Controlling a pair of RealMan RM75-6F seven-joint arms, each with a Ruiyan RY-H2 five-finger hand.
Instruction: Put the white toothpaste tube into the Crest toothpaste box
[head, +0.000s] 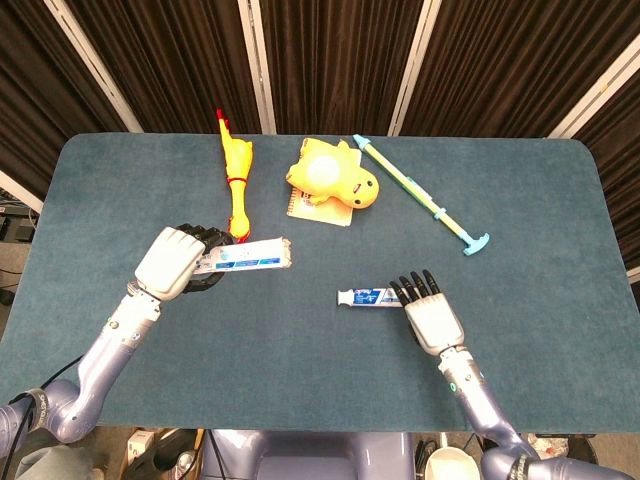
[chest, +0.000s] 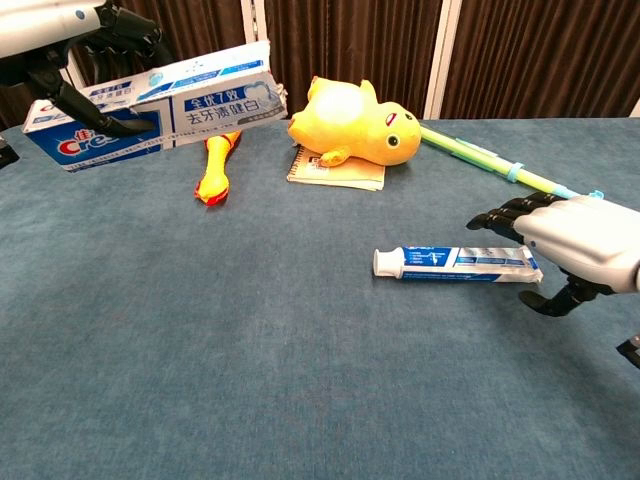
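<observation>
Chest view shows the right hand (chest: 572, 240) with fingers apart over the crimped end of the white toothpaste tube (chest: 457, 263), which lies flat on the surface (chest: 300, 380). The left hand (head: 172, 262) grips the Crest toothpaste box (chest: 160, 103), raised off the surface. Best to close around the tube's rear, leaving its cap end free to lead into the box. Whether the box holds anything cannot be told
</observation>
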